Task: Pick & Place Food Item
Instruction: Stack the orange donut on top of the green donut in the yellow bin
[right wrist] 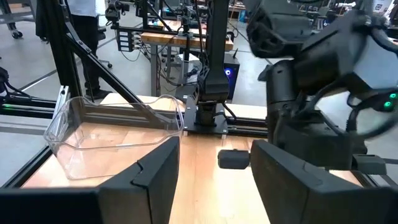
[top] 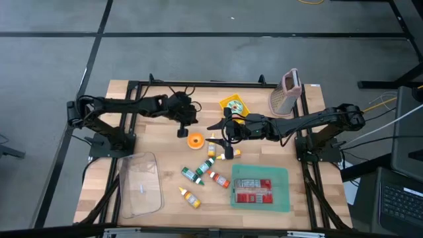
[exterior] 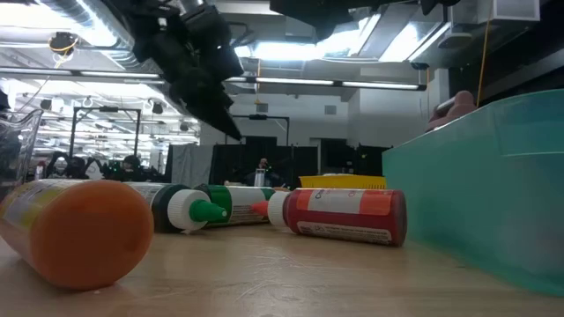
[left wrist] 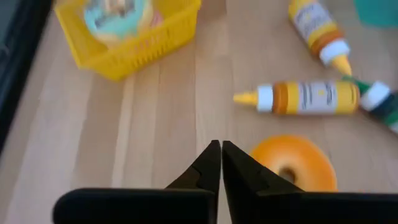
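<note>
On the left of the wooden desk (top: pixel 158 142) sat a clear plastic bin (top: pixel 141 184). The left pincer (top: pixel 183 131) hovered just beside the orange ring-shaped doughnut (top: pixel 195 141), its fingers pressed together on nothing, with the doughnut lying flat on the desk next to them. So I'd say the grab step wasn't done yet: it probably needed to reopen, shift over the ring and close again. Further right, the right pincer (top: pixel 228 128) waited mid-desk with fingers apart, near the scattered yellow sauce bottles (top: pixel 219 149). A teal tray (top: pixel 260 188) sat at the right.
</note>
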`<state>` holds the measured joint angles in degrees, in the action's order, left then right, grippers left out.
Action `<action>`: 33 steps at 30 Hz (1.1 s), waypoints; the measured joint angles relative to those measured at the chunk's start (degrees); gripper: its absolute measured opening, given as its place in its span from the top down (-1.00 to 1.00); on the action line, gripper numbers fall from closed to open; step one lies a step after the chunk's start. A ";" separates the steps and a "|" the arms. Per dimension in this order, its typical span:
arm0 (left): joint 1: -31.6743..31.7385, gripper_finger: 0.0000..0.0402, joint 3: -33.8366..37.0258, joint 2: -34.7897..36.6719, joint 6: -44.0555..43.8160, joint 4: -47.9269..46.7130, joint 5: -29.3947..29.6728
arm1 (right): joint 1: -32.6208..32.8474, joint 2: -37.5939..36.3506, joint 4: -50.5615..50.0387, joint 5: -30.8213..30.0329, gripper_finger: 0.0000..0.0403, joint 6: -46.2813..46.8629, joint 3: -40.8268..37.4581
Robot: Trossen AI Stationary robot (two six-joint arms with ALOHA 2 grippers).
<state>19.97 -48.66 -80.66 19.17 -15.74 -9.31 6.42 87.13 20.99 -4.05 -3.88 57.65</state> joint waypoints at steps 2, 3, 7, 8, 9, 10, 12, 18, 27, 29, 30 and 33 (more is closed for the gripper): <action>-0.47 0.82 -0.72 -0.02 1.52 -3.37 0.74 | 0.00 0.00 0.00 0.00 0.03 0.02 0.00; -0.98 0.76 -0.78 -0.02 2.27 -4.10 0.97 | 0.00 0.00 0.00 0.00 0.03 0.02 0.00; -3.72 0.46 -0.44 -0.05 2.35 -5.12 0.49 | 0.00 0.00 -0.02 0.00 0.03 0.02 0.00; -4.62 0.39 -0.26 -0.32 1.92 -4.61 0.50 | 0.00 0.00 -0.02 0.00 0.03 0.02 0.00; -5.48 0.32 -0.03 -0.67 1.34 -4.06 0.54 | 0.00 0.00 -0.02 0.00 0.03 0.02 0.00; -6.27 0.26 0.19 -1.07 0.78 -3.66 0.53 | 0.00 0.00 -0.02 0.00 0.03 0.04 0.00; -7.68 0.17 0.33 -2.29 -0.34 -2.03 0.46 | 0.00 0.00 -0.02 0.00 0.03 0.04 0.00; -8.95 0.07 0.41 -9.30 -0.53 -0.01 4.16 | 0.03 0.00 -0.02 0.41 0.03 0.44 0.00; -6.07 0.08 0.39 -14.19 0.03 3.60 4.76 | 0.07 0.00 -0.26 0.44 0.03 0.83 0.00; -5.29 0.08 0.39 -14.60 0.03 3.63 3.80 | 0.07 0.00 -0.32 0.45 0.03 0.85 0.00; -5.09 0.09 0.36 -14.91 0.03 3.79 2.96 | 0.07 0.00 -0.36 0.44 0.03 0.83 0.00; -4.66 0.11 0.35 -15.67 0.04 3.91 0.63 | 0.07 0.00 -0.43 0.44 0.03 0.83 0.00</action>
<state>15.31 -48.31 -96.33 19.21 -11.83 -8.68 6.48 87.13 20.56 -3.61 -3.05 57.65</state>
